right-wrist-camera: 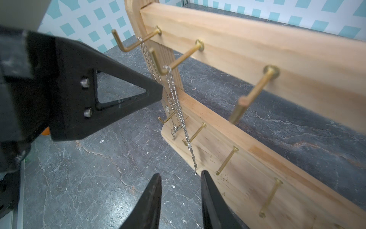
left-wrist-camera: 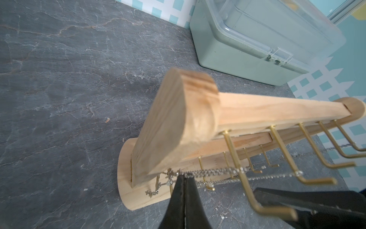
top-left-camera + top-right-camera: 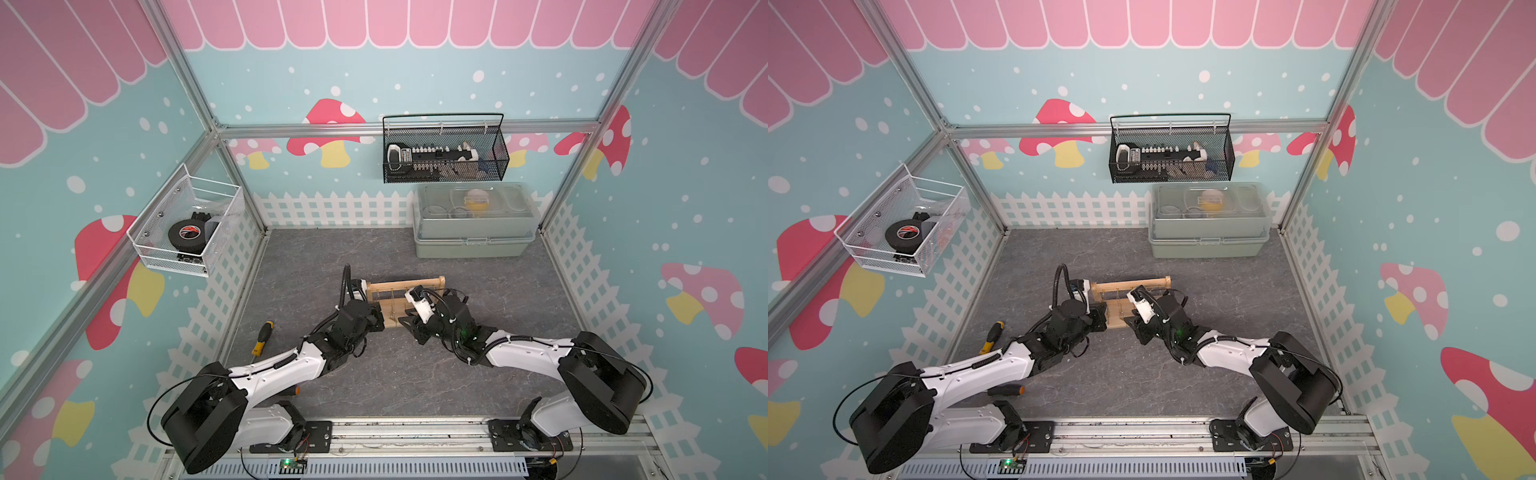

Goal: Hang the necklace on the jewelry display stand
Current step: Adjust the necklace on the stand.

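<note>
Necklace (image 1: 172,85) hung across two top hooks (image 1: 150,35) of stand (image 1: 247,45). Left gripper (image 2: 184,176) was clamped on it. Right gripper (image 1: 180,198) stood parted and empty. Hanging looked nearly done. Next move would call for gentle release without dragging it off.

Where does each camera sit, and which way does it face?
Top views: high above the arms' bases, looking down; left arm and right arm meet at the jewelry display stand.
Left wrist: looks along the stand; left gripper shut on the necklace.
Right wrist: faces the hooks; right gripper open, left gripper's finger intrudes.
Shared: both wrist views show the necklace.
</note>
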